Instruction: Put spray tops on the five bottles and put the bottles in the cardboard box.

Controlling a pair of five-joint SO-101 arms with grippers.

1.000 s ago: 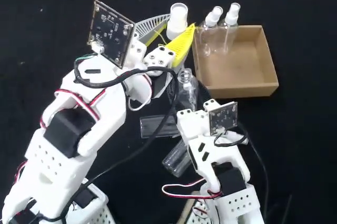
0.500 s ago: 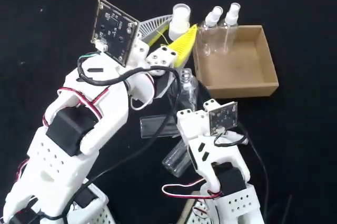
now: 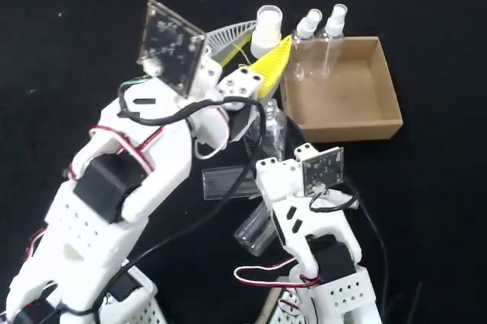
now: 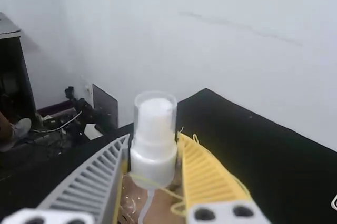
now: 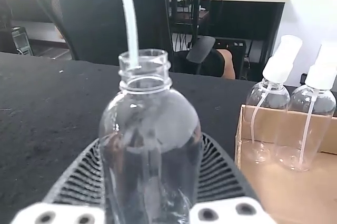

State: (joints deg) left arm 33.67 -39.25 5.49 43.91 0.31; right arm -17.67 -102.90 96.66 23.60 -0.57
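Left hand point(image 3: 255, 49) has a spray top point(image 3: 267, 23) pinched tight, its tube dangling at the mouth of the open bottle point(image 3: 272, 130). The right hand point(image 5: 151, 150) clasps that bottle upright, just beside the cardboard box point(image 3: 384, 92). Two capped bottles point(image 3: 304, 46) stand in the box's corner.

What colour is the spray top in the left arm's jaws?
White spray top, best in left wrist view.

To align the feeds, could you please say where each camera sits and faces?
High view: fixed overhead, looking down on both arms and the cardboard box.
Left wrist view: on that wrist, facing along the left gripper holding the spray top.
Right wrist view: on that wrist, facing along the right gripper holding the open bottle.
Shared: high and right wrist views show the box.
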